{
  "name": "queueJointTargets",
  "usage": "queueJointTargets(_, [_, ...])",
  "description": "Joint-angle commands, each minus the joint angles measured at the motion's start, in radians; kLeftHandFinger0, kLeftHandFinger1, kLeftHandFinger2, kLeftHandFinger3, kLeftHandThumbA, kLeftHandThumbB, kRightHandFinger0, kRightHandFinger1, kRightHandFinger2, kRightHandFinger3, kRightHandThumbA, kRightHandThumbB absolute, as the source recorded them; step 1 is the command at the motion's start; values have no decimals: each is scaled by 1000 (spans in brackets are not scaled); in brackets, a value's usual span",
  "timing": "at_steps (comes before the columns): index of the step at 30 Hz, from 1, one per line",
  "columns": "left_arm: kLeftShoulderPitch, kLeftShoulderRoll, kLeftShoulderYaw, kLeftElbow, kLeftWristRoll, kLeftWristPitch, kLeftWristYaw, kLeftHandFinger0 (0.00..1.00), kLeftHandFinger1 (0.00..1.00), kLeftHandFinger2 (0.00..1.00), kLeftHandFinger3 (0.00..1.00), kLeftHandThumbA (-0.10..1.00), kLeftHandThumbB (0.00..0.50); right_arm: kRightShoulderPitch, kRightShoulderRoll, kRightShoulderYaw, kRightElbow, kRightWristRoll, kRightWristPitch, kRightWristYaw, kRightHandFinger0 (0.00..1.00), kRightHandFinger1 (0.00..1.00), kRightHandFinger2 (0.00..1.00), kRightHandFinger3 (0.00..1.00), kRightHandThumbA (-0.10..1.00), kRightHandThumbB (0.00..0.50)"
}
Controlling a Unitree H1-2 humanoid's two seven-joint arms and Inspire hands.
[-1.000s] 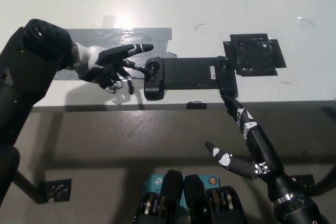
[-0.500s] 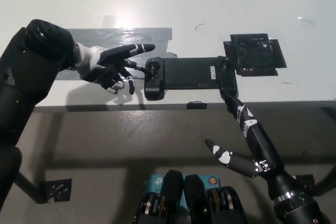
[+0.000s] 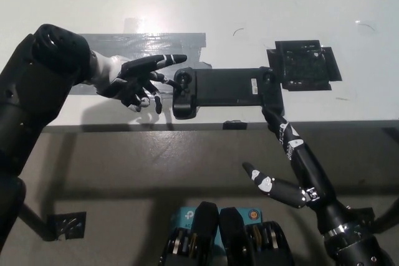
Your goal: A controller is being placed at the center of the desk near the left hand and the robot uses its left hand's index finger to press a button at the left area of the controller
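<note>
A black controller [image 3: 224,89] lies flat near the front edge of the white desk [image 3: 249,4], its long side running left to right. My left hand [image 3: 134,79] hovers just left of it. One finger is stretched out over the controller's left end, its tip close to the round stick there; another is stretched out just behind that end, and the rest are curled under, holding nothing. I cannot tell whether the fingertip touches. My black right hand [image 3: 290,166] rests below the desk's front edge at the lower right, fingers spread, one of them reaching up to the controller's right end.
A strip of grey tape [image 3: 134,45] lies on the desk behind my left hand. A black square pad [image 3: 302,65] sits just behind the controller's right end. The desk's front edge [image 3: 218,126] runs right below the controller.
My left hand's outstretched fingers have crept a little to the right, closer to the controller's left end. The controller and my right hand have hardly moved.
</note>
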Motion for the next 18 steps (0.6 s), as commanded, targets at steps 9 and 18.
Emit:
queueJointTargets(9, [35,18,-196,-40,148,-82,-28,24,224,535,1000,1000,476,-39,2,4,-22,2,-8,13,1000,1000,1000,1000,651,186])
queueJointTargets(18, [56,37,-254,-84,167,-88,-13,227,583,922,1000,1000,500,-44,2,6,-21,3,-5,18,1000,1000,1000,1000,646,183])
